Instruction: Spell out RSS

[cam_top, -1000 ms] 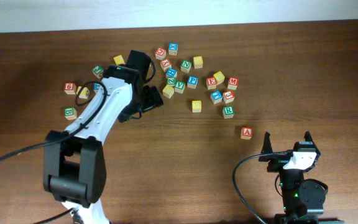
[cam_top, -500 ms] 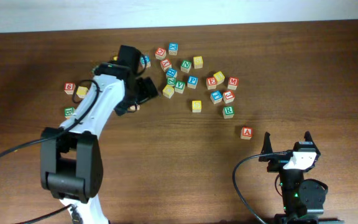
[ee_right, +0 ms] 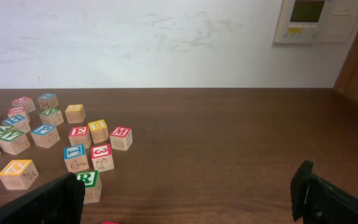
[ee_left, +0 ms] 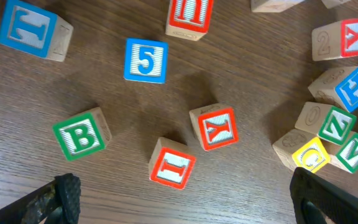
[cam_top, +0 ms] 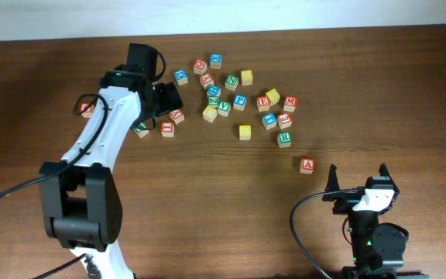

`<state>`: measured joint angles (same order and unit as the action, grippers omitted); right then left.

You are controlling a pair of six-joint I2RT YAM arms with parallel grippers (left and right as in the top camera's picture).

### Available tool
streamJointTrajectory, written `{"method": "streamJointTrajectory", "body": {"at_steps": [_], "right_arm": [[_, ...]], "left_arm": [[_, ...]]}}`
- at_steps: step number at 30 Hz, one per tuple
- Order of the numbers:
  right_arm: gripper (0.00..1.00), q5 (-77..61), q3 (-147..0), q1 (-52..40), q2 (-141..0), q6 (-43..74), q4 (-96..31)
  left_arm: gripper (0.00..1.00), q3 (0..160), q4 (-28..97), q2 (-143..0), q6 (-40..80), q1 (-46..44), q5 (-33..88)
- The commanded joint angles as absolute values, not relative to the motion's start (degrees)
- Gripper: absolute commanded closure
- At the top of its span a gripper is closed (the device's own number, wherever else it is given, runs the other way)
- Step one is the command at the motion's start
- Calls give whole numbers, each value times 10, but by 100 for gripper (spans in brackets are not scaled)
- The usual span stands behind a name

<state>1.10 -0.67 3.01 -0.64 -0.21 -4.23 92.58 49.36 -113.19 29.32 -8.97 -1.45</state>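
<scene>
A dark brown wooden surface lay under the overhead camera, with small wooden letter blocks scattered across its far half. The left claw, on its white arm, hung over the left edge of that scatter; from above I could not tell its spread. The green-faced wooden block marked R sat at the near right edge of the cluster, and a yellow-faced wooden block sat alone just to its left. A red-faced block marked A lay apart, between the cluster and the right claw, whose dark fingers stood wide apart with nothing between them. In the left wrist view that claw's fingers showed only at the bottom corners, spread wide and gripping nothing. Between them lay a blue block marked 5, a green block marked B, a red block marked I and a red block marked Y, near one another but not touching. In the right wrist view a white wall rose behind the surface. The R block was the nearest block but for the red A block, just showing at the bottom edge, and the yellow one to the left of the R block bore what looked like an S. The fingers sat far apart at the bottom corners, empty.
</scene>
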Motion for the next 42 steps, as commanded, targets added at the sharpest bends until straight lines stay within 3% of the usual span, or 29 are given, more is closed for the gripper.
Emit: {"method": "streamJointTrajectory", "body": {"at_steps": [1,8,10,13,17,24,27,35,38,42], "right_arm": [[2,18,-3,30,-3,0,-45],[2,18,-3,30,-3,0,-45],[2,18,-3,30,-3,0,-45],[2,18,-3,30,-3,0,-45],[2,18,-3,30,-3,0,-45],[2,18,-3,30,-3,0,-45],[2,18,-3,30,-3,0,-45],[2,18,-3,30,-3,0,-45],[2,18,-3,30,-3,0,-45],[2,18,-3,30,-3,0,-45]], "left_arm": [[1,930,497,-1125,286,-76,-45],[1,930,549,-1125,283,-51,-71],[1,930,559,-1125,223,-57,119],[1,930,562,-1125,222,-113,201],[1,930,559,-1126,222,-206,85],[1,929,550,-1126,223,-323,85],[1,929,476,-1126,319,-359,86],[0,929,289,-1201,444,-454,27],[8,929,232,-1236,468,-473,-8],[11,929,209,-1269,514,-466,-46]]}}
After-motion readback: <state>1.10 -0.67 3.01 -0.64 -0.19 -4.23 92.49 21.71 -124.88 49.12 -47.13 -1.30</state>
